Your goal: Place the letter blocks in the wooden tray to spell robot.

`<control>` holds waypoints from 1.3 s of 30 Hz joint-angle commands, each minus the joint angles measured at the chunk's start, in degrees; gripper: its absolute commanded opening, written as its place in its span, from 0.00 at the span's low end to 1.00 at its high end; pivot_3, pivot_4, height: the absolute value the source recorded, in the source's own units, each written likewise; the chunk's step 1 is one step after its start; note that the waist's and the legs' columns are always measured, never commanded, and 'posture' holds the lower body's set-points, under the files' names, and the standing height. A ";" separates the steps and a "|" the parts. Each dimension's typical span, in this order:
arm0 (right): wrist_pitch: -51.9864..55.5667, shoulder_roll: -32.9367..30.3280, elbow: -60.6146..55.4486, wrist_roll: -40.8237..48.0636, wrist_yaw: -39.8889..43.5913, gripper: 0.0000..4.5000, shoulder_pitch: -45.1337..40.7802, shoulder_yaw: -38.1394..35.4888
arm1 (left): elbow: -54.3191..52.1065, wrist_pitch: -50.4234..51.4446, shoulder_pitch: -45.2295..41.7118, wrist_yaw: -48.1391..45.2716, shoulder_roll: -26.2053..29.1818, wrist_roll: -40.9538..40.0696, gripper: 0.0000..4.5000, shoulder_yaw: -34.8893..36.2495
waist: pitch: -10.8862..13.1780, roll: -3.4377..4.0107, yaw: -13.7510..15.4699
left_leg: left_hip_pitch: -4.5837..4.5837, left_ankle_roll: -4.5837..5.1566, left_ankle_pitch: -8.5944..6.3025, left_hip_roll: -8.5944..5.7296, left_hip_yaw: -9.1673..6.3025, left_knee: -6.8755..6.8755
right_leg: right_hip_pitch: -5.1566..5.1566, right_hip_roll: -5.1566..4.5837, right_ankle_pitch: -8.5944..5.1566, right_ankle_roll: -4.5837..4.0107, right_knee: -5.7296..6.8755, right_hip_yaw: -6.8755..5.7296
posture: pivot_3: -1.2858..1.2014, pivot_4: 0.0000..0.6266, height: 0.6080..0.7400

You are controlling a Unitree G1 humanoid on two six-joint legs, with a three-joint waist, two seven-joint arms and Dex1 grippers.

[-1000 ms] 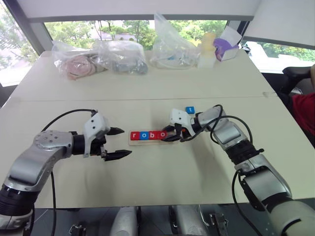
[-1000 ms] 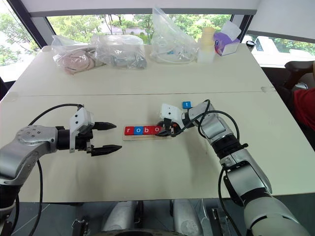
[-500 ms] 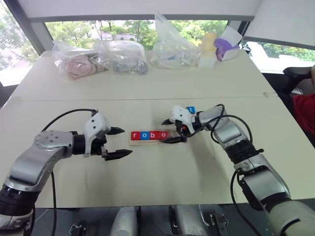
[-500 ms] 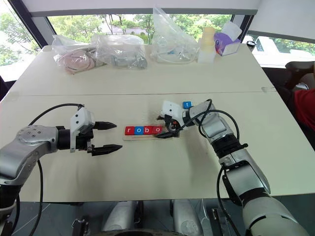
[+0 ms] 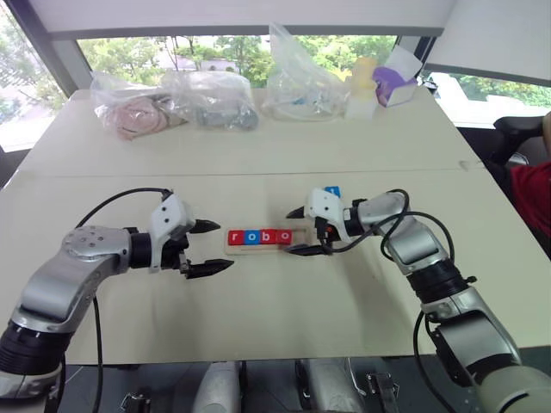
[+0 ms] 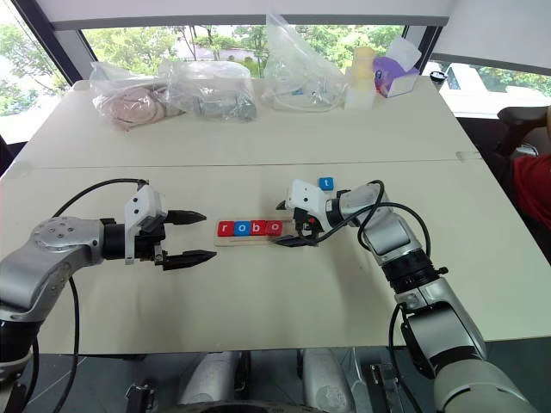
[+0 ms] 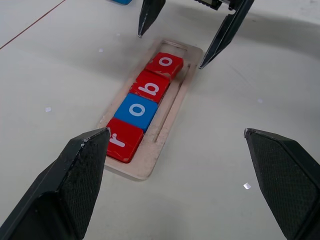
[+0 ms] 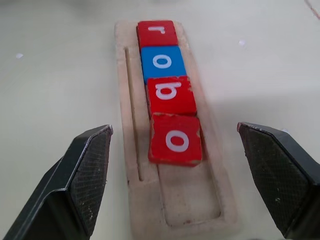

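Note:
The wooden tray (image 5: 258, 248) lies mid-table holding letter blocks: red r (image 8: 157, 33), blue o (image 8: 162, 62), red b (image 8: 170, 94) and red o (image 8: 175, 140), the last a little askew. The tray's end slot (image 8: 192, 200) is bare wood. A blue t block (image 5: 333, 191) lies on the table just behind my right wrist. At the tray's right end my right gripper (image 5: 294, 231) stands open, its fingers astride the red o without touching it. My left gripper (image 5: 221, 247) is open, pointing at the tray's left end, a short gap away.
Clear plastic bags (image 5: 176, 103) with soft items, a stack of cups (image 5: 362, 86) and a purple-and-white box (image 5: 394, 77) line the table's far edge. A person's red sleeve (image 5: 534, 194) shows at the right edge. A seam (image 5: 258, 175) crosses the table behind the tray.
My right gripper went from shut to open, letting go of the red o block, which now rests in the tray. The left arm has stayed still.

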 commanded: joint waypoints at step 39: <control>34.74 5.31 -15.19 13.32 -33.57 0.92 0.53 -25.21 | 0.74 1.59 -13.79 9.61 -11.62 -5.32 1.00 2.08 | -0.02 -0.02 -0.05 | 0.00 -0.02 0.01 0.00 -0.06 0.03 | 0.04 0.01 0.01 0.00 0.02 -0.01 | 0.52 0.24 0.96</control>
